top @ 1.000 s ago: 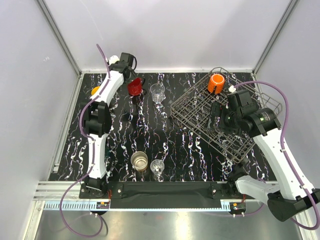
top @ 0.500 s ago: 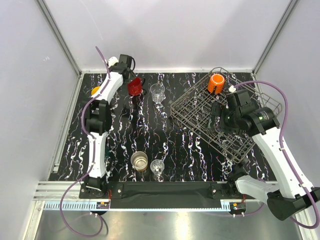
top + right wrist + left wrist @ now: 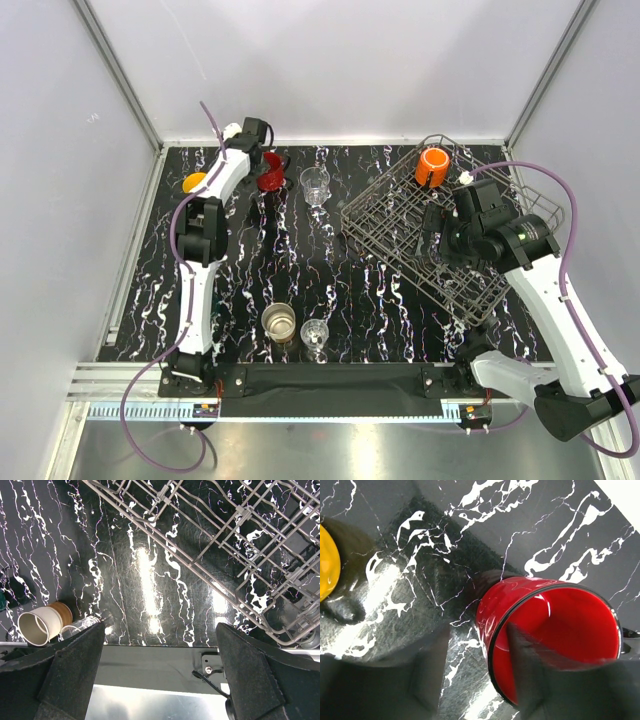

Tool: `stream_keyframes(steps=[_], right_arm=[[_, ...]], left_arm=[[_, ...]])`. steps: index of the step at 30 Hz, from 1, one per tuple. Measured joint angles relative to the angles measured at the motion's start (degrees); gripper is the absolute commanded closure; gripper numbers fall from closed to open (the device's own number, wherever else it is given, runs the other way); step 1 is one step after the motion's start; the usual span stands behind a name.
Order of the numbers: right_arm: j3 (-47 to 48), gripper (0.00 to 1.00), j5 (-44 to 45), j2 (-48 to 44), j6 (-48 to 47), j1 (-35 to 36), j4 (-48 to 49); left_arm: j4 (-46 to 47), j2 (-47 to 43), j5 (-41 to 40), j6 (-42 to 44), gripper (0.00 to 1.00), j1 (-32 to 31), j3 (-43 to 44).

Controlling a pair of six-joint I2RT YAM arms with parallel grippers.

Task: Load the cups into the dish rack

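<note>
Straddling the red mug's (image 3: 555, 625) wall near the table's (image 3: 330, 280) far left corner, the left gripper (image 3: 477, 630) stands half closed, one finger inside and the outer one not touching. The mug is probably glazed ceramic: rigid, slick, breakable, best pinched at that wall. The right gripper (image 3: 160, 630) gapes empty by the dish rack (image 3: 400, 215). Counted: red mug, yellow mug (image 3: 193, 182), orange mug (image 3: 432, 165) racked; far clear glass (image 3: 315, 185), near clear glass (image 3: 314, 335); one brown-and-cream cup (image 3: 279, 322).

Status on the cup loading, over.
Left gripper astride rim of red mug, one finger inside, not clamped. Right gripper open, empty, at the dish rack. Orange mug already racked. Clear glass close beside red mug.
</note>
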Motion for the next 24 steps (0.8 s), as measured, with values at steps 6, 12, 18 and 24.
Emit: stream_keyframes(steps=[6, 12, 18, 24], right_arm=[[0.0, 0.0, 0.1, 0.4, 0.2, 0.0, 0.0], [0.3, 0.0, 0.1, 0.8, 0.2, 0.0, 0.0], [1.9, 0.0, 0.1, 2.4, -1.0, 0.0, 0.1], [2.6, 0.0, -0.8, 2.7, -2.9, 0.0, 0.1]], left_arm=[[1.0, 0.4, 1.8, 0.9, 0.91, 0.7, 0.5], [0.4, 0.9, 4.8, 2.3, 1.0, 2.1, 1.9], [0.2, 0.5, 10.5, 4.8, 1.0, 3.1, 2.1], [4.5, -9.9, 17.9, 8.9, 1.0, 3.2, -5.6]])
